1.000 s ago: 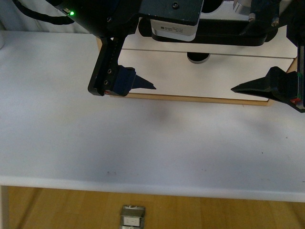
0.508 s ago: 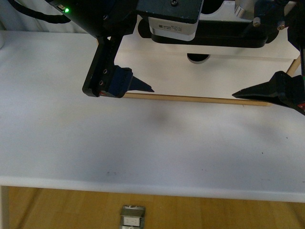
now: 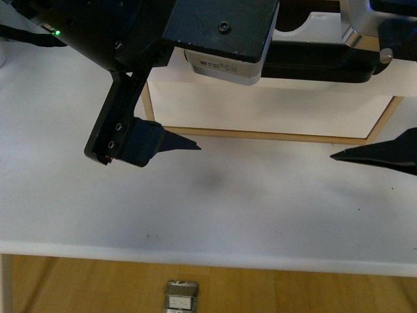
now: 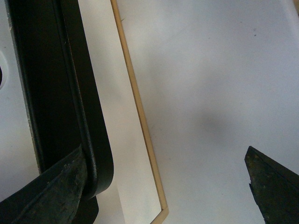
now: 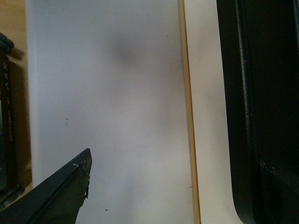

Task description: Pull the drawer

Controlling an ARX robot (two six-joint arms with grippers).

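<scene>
The drawer's white front (image 3: 273, 107) with its light wood rim (image 3: 260, 135) stands at the back of the white table (image 3: 195, 208). Its long black bar handle (image 3: 313, 55) runs across the top; the notch is partly in view above it. Both grippers are open and straddle the handle. My left gripper (image 4: 163, 158) has the handle (image 4: 70, 93) against one finger (image 4: 51, 196), and the other finger (image 3: 172, 143) hangs over the table. My right gripper (image 5: 177, 163) has the handle (image 5: 257, 93) on its far side, and its near finger (image 3: 378, 155) is over the table.
The table's front edge (image 3: 208, 257) runs across the lower front view. Below it is a wooden floor with a small grey device (image 3: 181, 297). A black object (image 5: 5, 116) lies off the table's edge in the right wrist view.
Both arms have drawn back towards the camera, and the handle and the drawer front came with them. The near fingers now sit lower in view. The notch is partly in view above the handle.
</scene>
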